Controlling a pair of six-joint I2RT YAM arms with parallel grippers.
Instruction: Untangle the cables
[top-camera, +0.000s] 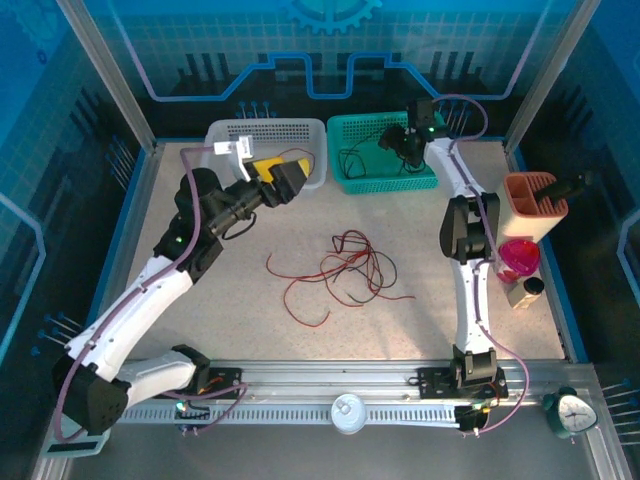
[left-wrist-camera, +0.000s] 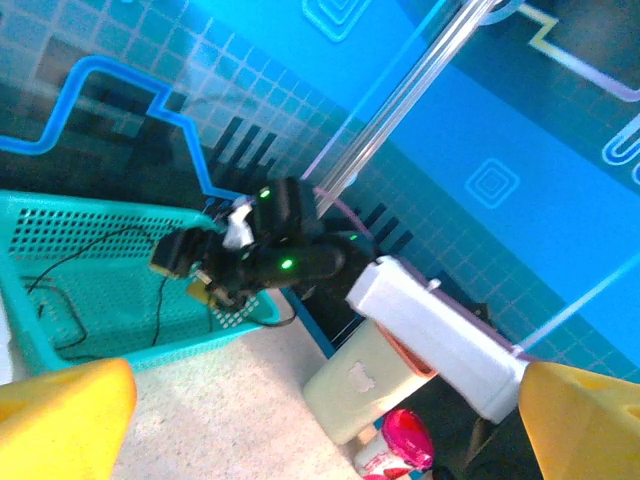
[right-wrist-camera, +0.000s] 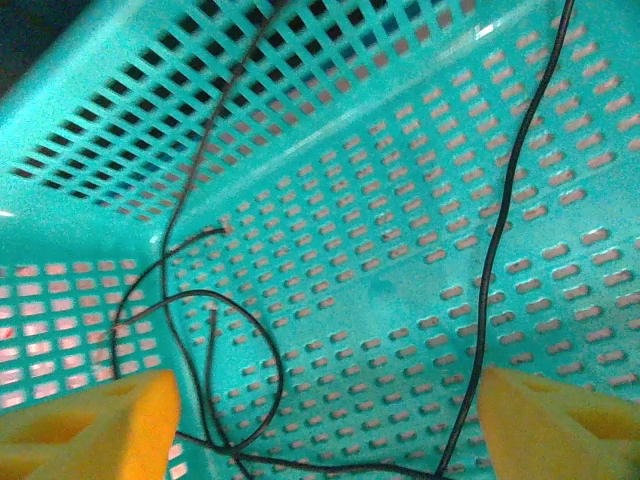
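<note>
A: Step call on this one, what've you got?

B: Sorting stage, I'd say. Black cable (right-wrist-camera: 497, 230) lies loose on the floor of the teal basket (top-camera: 380, 185). Right claw (right-wrist-camera: 325, 430) hangs directly over it, spread wide, nothing pinched.

A: Left side?

B: Left claw (top-camera: 280, 178) is spread wide too and empty, raised above the table (top-camera: 420, 290) just in front of the white basket (top-camera: 265, 130).

A: Red ones?

B: Red cables (top-camera: 345, 265) sit in a loose snarl mid-table, well apart from both claws. Strands cross each other in several places. Can't count them.

A: Progress?

B: Partway, by my read. Only some of the black is separated and binned, and the red heap isn't sorted yet.

A: Next move?

B: Probably the right claw lifts clear of the basket and swings over to the heap. It needs a pinch on one strand only, at an outer loop or a free end, then a slow pull away from the pile. With wire this thin it's easy to grab two or drag the whole knot along.
</note>
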